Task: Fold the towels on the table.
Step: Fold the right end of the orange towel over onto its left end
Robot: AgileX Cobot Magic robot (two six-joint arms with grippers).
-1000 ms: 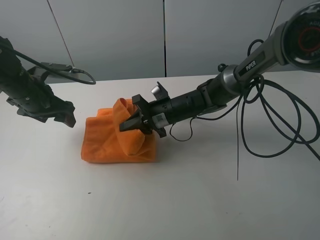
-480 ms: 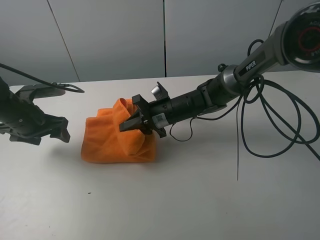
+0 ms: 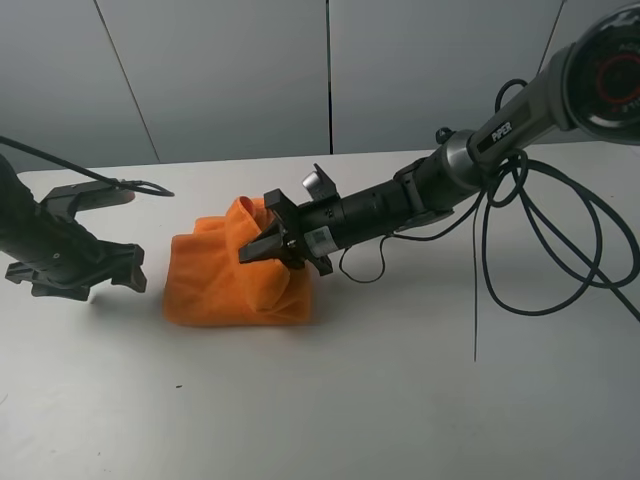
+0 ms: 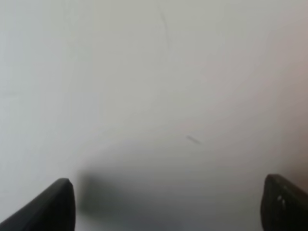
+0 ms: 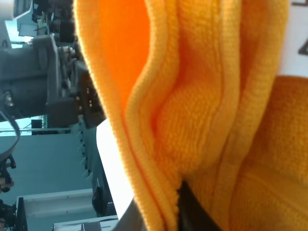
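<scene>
My right pincer [image 3: 268, 247] sits a little left of the frame's centre in the high view, clamped on a raised fold of the orange towel [image 3: 215, 285]. The arm behind it stretches in from the upper right corner, with loops of black cable [image 3: 560, 250] trailing over the tabletop [image 3: 400, 400] on the right side. The towel lies bunched on the tabletop left of centre: its lower part spreads flat toward the left, while the pinched fold stands up as a hump at its right end, right against my pincer. In my right wrist view the towel [image 5: 202, 106] fills the middle and right of the frame, its stitched edges running in curved ridges from top to bottom, and a dark fingertip [image 5: 192, 211] shows at the bottom edge, pressed into the cloth.

My left pincer [image 3: 125, 268] is at the left edge of the high view, low over the tabletop, just beside the towel's left edge but not touching it. In my left wrist view its two dark fingertips [image 4: 48, 207] appear in the bottom corners of the frame, spread far apart, with only bare white tabletop [image 4: 154, 86] and a soft shadow between them, so that pincer stands wide and holds nothing. A thin black cable [image 3: 110, 184] arcs above my left arm near the left of the frame.
</scene>
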